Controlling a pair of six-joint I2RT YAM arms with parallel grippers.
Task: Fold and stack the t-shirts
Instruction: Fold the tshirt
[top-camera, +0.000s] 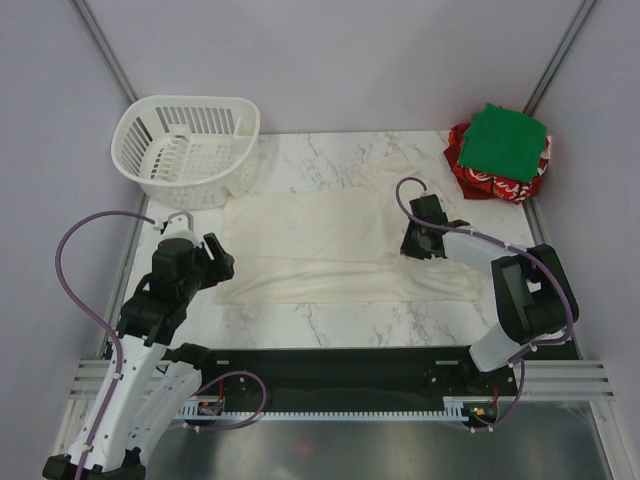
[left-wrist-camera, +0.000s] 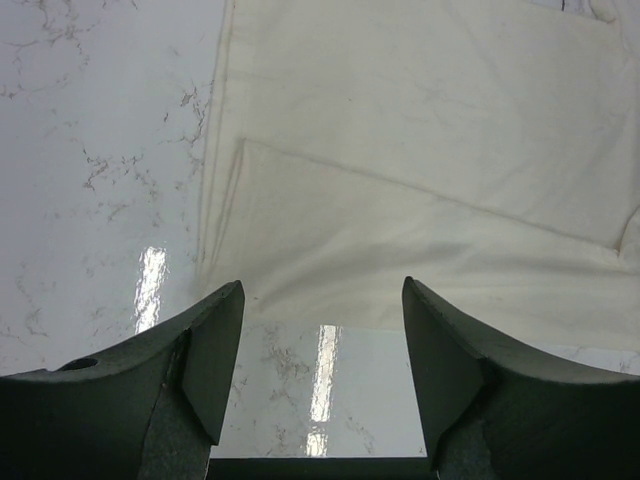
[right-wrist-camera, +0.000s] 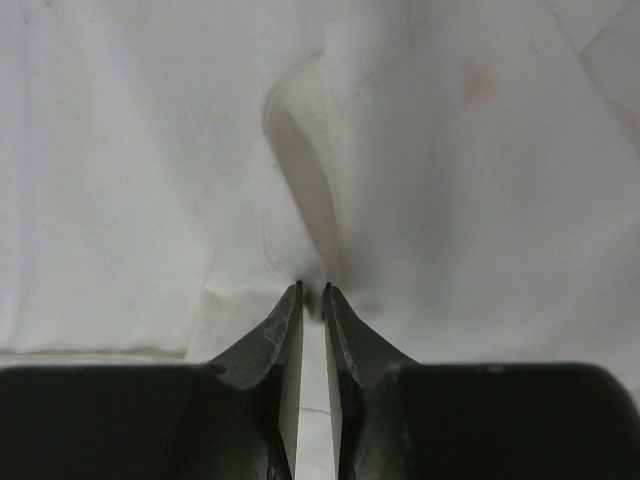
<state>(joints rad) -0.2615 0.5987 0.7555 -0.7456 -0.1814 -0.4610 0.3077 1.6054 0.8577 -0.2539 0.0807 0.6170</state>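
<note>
The cream t-shirt (top-camera: 310, 245) lies spread flat in the middle of the worktop (top-camera: 330, 320). Its long axis runs left to right across the arms' front. A straight edge faces left toward the basket, while the right end is more rumpled, with a flap of cloth reaching toward the far side. Along the near side, one layer lies doubled over another, and its corner shows in the left wrist view (left-wrist-camera: 240, 150).

The right fingers (top-camera: 412, 240) are down on the right part of this shirt. In the right wrist view they are closed to a thin slit (right-wrist-camera: 290, 320), pinching a raised ridge of cream cloth that stands up just ahead of the tips.

The left fingers (top-camera: 212, 258) are near the shirt's left near corner. They are spread wide (left-wrist-camera: 215, 350) and hold nothing, with the cloth's near edge and bare marble showing between them.

In the far right corner, well apart from the cream shirt, a folded green t-shirt (top-camera: 505, 140) sits on top of a red t-shirt (top-camera: 500, 185) with white lettering. A white slotted basket (top-camera: 185, 185) stands at the far left, just beside the cream shirt's far left corner.
</note>
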